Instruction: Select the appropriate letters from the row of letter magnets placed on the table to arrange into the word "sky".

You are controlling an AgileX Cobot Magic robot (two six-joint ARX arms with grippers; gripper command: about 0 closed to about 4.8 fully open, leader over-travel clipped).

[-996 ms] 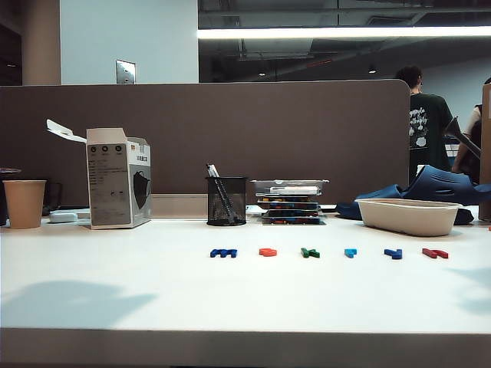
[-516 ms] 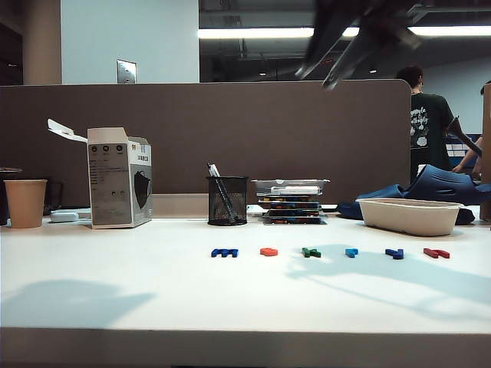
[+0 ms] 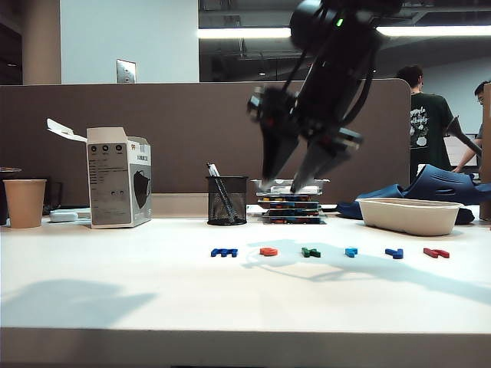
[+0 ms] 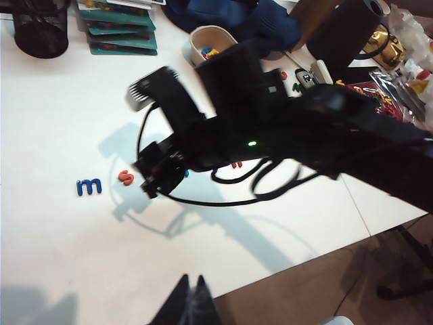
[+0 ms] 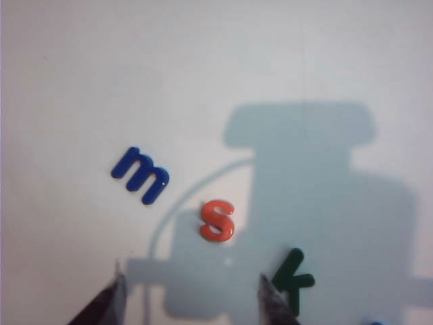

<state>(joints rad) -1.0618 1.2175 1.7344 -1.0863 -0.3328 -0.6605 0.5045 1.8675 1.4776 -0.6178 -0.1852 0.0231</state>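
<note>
Exterior view: six letter magnets point(image 3: 330, 251) were lined up on the table point(image 3: 115, 295), and the right gripper point(image 3: 295, 176), at the top of the view a second earlier, was hung above the orange s point(image 3: 268, 251), jaws spread.

Left wrist view: left gripper point(image 4: 191, 301) was pinched shut, empty.

Right wrist view: m point(image 5: 141, 176), s, k point(image 5: 293, 279) were counted.

Paper cup point(image 3: 24, 203), box point(image 3: 118, 178), pen holder point(image 3: 227, 201)

Grey partition point(image 3: 153, 138) under ceiling striplight point(image 3: 245, 33)
</note>
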